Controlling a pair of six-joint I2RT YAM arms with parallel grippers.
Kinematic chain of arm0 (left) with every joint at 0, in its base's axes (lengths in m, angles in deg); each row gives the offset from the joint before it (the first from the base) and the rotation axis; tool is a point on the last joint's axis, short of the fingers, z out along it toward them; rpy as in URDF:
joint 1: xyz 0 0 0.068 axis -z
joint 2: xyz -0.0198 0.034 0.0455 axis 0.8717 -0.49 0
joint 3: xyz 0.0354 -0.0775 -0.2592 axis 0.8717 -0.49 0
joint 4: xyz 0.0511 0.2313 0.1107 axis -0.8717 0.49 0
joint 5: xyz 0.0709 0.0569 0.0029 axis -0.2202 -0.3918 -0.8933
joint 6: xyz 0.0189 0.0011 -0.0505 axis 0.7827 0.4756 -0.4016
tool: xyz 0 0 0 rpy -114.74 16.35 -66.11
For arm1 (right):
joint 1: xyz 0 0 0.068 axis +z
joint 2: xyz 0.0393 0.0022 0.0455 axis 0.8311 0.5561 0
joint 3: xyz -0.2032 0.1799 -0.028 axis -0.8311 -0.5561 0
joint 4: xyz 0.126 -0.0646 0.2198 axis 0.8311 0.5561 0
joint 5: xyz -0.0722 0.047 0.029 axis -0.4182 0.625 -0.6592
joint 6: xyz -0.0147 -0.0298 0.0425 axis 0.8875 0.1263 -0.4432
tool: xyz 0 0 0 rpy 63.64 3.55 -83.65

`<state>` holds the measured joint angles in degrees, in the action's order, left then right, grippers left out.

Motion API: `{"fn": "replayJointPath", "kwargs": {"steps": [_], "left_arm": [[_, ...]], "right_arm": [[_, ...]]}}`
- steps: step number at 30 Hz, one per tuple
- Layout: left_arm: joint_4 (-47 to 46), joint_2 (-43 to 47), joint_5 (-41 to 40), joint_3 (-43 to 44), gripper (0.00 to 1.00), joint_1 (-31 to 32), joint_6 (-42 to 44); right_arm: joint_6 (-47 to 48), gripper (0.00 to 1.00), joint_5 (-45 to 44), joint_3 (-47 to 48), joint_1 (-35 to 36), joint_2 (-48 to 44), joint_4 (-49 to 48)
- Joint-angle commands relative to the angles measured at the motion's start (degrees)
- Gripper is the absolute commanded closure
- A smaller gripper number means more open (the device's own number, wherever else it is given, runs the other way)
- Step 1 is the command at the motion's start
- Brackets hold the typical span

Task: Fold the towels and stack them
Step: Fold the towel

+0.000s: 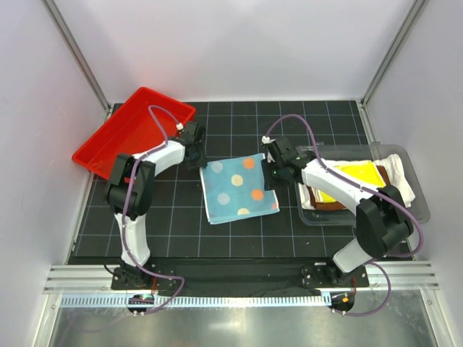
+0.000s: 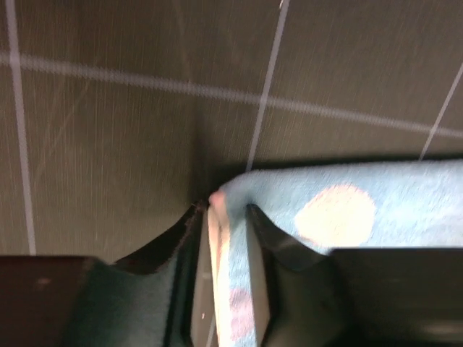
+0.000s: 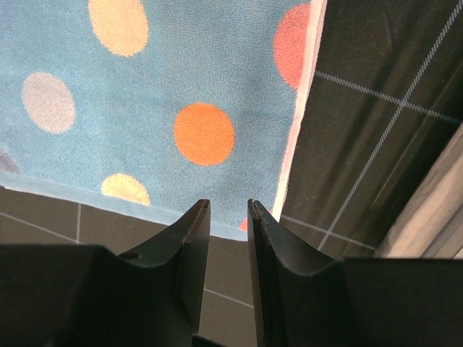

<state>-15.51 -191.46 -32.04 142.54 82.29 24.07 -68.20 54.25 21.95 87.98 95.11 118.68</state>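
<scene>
Towel [image 1: 239, 188], light-blue dotted cloth, on black gridded desk [image 1: 181, 231]; my left hand [image 2: 226, 208] is closing on its corner, right hand [image 3: 228, 204] narrow, empty.

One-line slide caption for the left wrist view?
Left tool closing on a corner of the light-blue spotted towel over the black gridded mat.

Light-blue polka-dot towel [image 1: 239, 189], red tray [image 1: 134, 126], black gridded table [image 1: 239, 242]
</scene>
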Motion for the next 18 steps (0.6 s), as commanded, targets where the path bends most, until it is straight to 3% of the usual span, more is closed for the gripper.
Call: {"fn": "replayJointPath", "kwargs": {"steps": [1, 6, 11, 13, 14, 18], "left_arm": [[0.6, -2.3, 1.1, 4.4, 0.72, -0.5, 1.4], [1.5, -6.6, 1.9, 10.3, 1.00, -1.8, 3.5], [2.0, -11.8, 9.5, 19.4, 1.00, -3.4, 6.4], [6.9, -13.9, 12.2, 25.4, 0.93, -3.5, 8.4], [8.7, -13.7, 11.9, 26.6, 0.74, -3.6, 8.9], [12.3, -5.3, 6.6, 21.5, 0.52, -3.5, 9.5]], "right_arm": [[-0.9, 0.66, 0.8, -0.9, 0.4, -3.7, -2.7], [-1.3, 0.66, 0.3, -1.2, 0.3, -4.3, -3.1], [-5.4, 0.66, 0.1, -2.2, 0.3, -4.5, -6.3], [-6.1, 0.66, -0.1, -1.3, 0.4, -3.8, -6.4], [-6.7, 0.65, -0.1, -0.8, 0.4, -3.5, -5.6], [-7.2, 0.65, -4.1, 0.3, 0.4, -1.9, -3.3]]}}
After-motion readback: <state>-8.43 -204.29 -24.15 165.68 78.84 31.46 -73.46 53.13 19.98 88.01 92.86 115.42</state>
